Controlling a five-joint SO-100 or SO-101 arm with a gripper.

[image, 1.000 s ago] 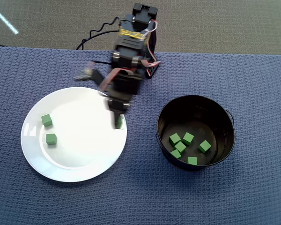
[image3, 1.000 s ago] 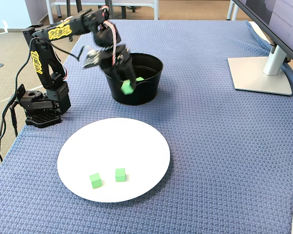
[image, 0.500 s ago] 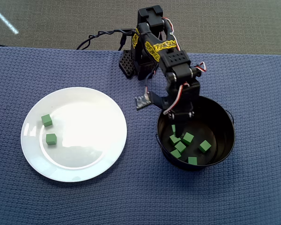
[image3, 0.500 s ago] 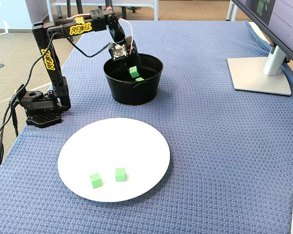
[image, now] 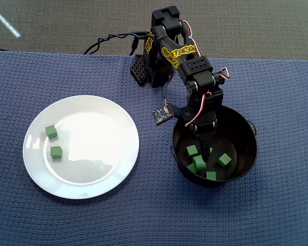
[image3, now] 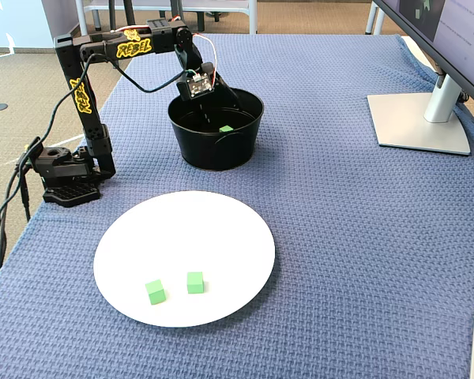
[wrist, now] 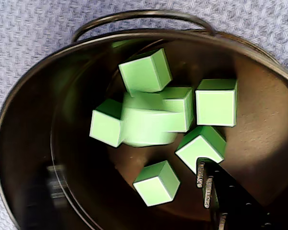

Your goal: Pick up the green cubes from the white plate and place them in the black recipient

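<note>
Two green cubes [image: 51,131] [image: 55,151] left on the white plate [image: 113,169] in the overhead view, both near its left rim, close together but apart. Several more in the black pot [image: 244,134], partly hidden under the arm. Gripper [image: 203,151] down inside the pot; opening not readable from here.

Seven or so cubes in the wrist view, piled on the pot [wrist: 24,143] floor, some stacked and tilted; one [wrist: 146,125] smeared, probably falling or just landed. Two dark fingers [wrist: 225,191] visible, one at bottom right and a blurred one at bottom left, touching nothing, no cube against them. Probably parted and empty, but spread not measurable.

Two cubes [image3: 155,292] [image3: 194,282] in the fixed view near the front edge of the plate [image3: 221,229], well apart from the pot [image3: 213,146]. Gripper [image3: 225,99] sunk behind the pot wall, state unclear.

Handling guess: light, stiff, matte, sharp-edged blocks; likely foam or wood, not fragile. Best taken across two opposite flat faces, square on. Glossy plate likely slippery, so a skewed pinch may push a cube away.
</note>
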